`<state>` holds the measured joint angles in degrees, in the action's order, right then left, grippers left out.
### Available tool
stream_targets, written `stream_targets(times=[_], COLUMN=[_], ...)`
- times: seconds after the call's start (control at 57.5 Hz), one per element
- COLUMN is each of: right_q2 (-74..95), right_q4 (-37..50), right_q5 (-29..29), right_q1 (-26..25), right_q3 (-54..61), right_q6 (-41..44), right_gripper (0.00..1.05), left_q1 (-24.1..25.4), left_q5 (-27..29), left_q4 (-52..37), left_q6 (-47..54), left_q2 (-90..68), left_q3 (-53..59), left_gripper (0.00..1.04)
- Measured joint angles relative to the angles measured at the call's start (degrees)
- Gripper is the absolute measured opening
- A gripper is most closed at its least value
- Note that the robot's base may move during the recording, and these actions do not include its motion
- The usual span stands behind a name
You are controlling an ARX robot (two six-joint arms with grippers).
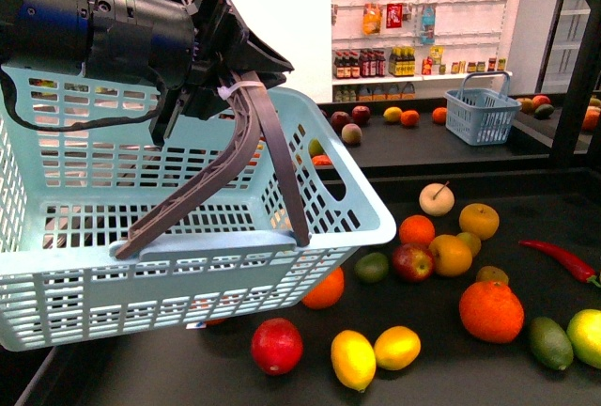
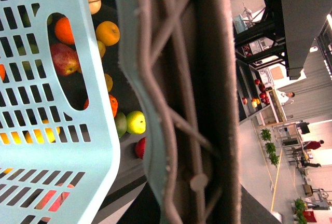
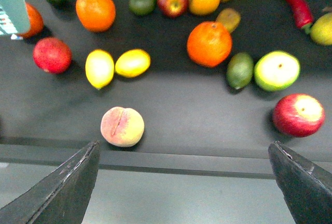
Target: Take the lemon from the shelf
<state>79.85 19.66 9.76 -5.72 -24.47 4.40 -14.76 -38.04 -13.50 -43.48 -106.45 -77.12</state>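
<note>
- Lemon (image 1: 353,359) lies near the shelf (image 1: 141,368) front, beside 1 yellower fruit (image 1: 397,348).
- Right gripper (image 3: 182,144) gapes wide; left gripper (image 1: 221,86) clamps the basket handle (image 1: 272,162).
- I judge it light, firm, slick: pinch its middle.

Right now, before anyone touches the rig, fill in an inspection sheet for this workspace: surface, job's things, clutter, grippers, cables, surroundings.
Surface: black shelf, fruit scattered across its tray.
Job's things: lemon and second lemon side by side near the front rim, neither gripped.
Clutter: orange, apple, peach, chilli, other fruit.
Grippers: left gripper shut on the handle of a blue basket; right gripper open, empty.
Cables: black cable under the left arm.
Surroundings: farther shelf with small basket; bottle racks behind.
</note>
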Motion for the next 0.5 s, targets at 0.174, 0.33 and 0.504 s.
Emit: stream_targets(times=[0.174, 0.33, 0.504], right_q2=[28.70, 44.78, 53.13], right_q4=[7.21, 8.44, 11.37], right_q5=[4.87, 8.17, 11.23], right_q1=[1.16, 1.40, 2.19], right_q3=[-13.92, -24.06, -30.21], right_q6=[6.49, 12.26, 17.68], right_gripper=[0.97, 0.97, 0.97], left_q1=[0.00, 0.02, 0.00], left_q5=[-0.02, 0.11, 0.04], left_q4=[0.00, 0.00, 0.00], left_q6=[-0.02, 0.00, 0.02], left_q2=[-0.15, -0.17, -0.17], left_q3=[0.00, 0.00, 0.00], left_gripper=[0.10, 0.10, 0.10])
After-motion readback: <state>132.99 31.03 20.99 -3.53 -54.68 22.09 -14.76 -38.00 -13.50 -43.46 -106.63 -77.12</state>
